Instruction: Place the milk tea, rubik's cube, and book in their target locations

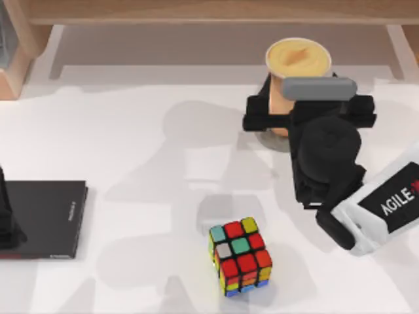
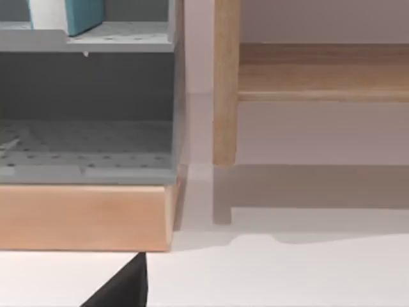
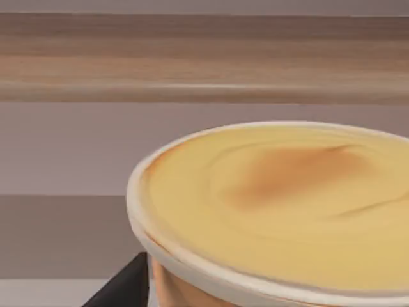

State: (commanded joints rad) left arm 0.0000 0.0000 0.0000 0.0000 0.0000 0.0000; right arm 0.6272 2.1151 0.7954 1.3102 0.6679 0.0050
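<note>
The milk tea (image 1: 298, 62), an orange cup with a yellow-tan top, stands upright at the back right on a grey disc (image 1: 267, 141). My right gripper (image 1: 294, 111) is open, its fingers on either side of the cup body. The cup's top (image 3: 281, 198) looms close in the right wrist view, with one dark fingertip (image 3: 128, 288) beside it. The rubik's cube (image 1: 240, 256) sits at the front centre. The teal book (image 2: 80, 14) with white page edges stands on a grey shelf (image 2: 89, 38). My left gripper (image 1: 8, 226) is parked open at the left edge.
A thin black book (image 1: 46, 219) lies flat at the left, under the left arm. A wooden shelf frame (image 1: 209, 13) runs along the back, and its post (image 2: 225, 83) stands beside the grey rack on a wooden base (image 2: 83, 214).
</note>
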